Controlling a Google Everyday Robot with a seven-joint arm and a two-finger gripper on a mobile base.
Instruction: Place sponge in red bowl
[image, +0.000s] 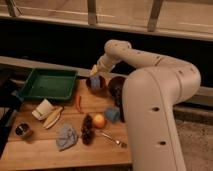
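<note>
A blue sponge (95, 81) lies in a dark reddish bowl (101, 87) at the back of the wooden table (45, 152). My gripper (94, 70) hangs just above the sponge and the bowl's far rim, at the end of the white arm (150, 62) that reaches in from the right. A second dark red bowl (117, 86) stands right beside the first, partly hidden by the arm. Another blue block (112, 114) lies nearer the front, next to the arm.
A green tray (47, 85) stands at the back left. On the table are a red chili (78, 103), an orange fruit (99, 120), a dark bunch of grapes (87, 130), a grey cloth (66, 137), a fork (112, 139), a white cup (42, 108), a banana (53, 118) and a small metal cup (22, 131).
</note>
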